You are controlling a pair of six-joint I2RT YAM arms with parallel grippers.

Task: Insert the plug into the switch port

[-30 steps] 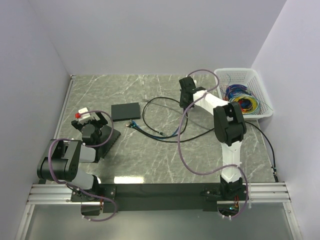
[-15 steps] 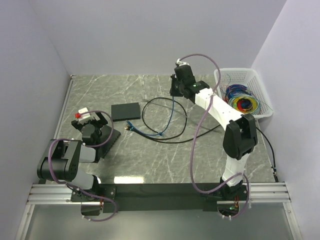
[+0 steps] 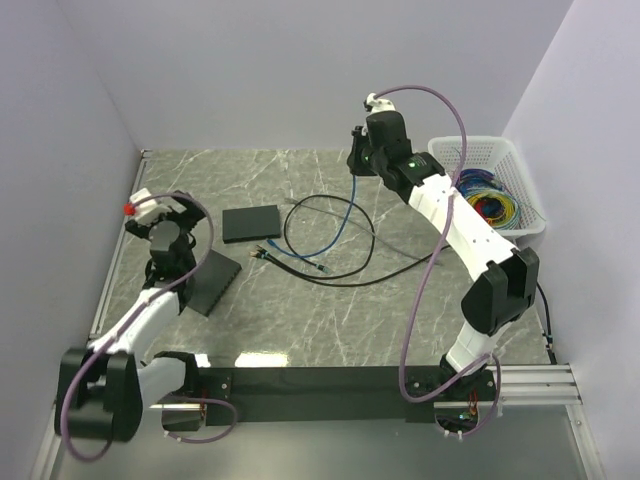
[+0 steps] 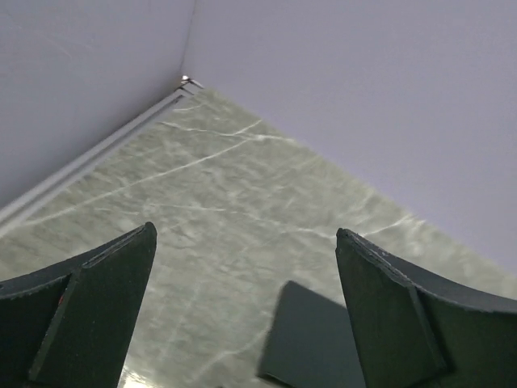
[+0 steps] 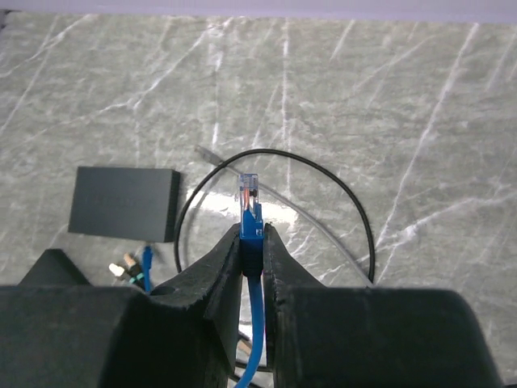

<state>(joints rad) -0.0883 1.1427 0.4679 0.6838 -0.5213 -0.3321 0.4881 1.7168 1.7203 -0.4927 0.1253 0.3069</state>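
My right gripper (image 5: 252, 242) is shut on the blue boot of a network cable. The clear plug (image 5: 248, 192) sticks out past the fingertips. In the top view this gripper (image 3: 358, 170) is raised near the back wall, and the blue cable (image 3: 338, 215) hangs from it to the table. The switch, a flat black box (image 3: 250, 222), lies left of the cable loops and also shows in the right wrist view (image 5: 123, 204). My left gripper (image 3: 165, 232) is open, empty and raised left of the switch. In the left wrist view (image 4: 244, 234) the dark box (image 4: 315, 339) lies below, between the fingers.
A black cable (image 3: 320, 245) loops on the table. Several loose cable ends (image 3: 262, 251) lie just in front of the switch. A black pad (image 3: 210, 282) lies near the left arm. A white basket (image 3: 500, 150) of coloured cables stands at the back right. Walls close three sides.
My right arm has lifted the blue cable end up and toward the back wall. My left arm has risen from its low rest and its gripper has moved left and back.
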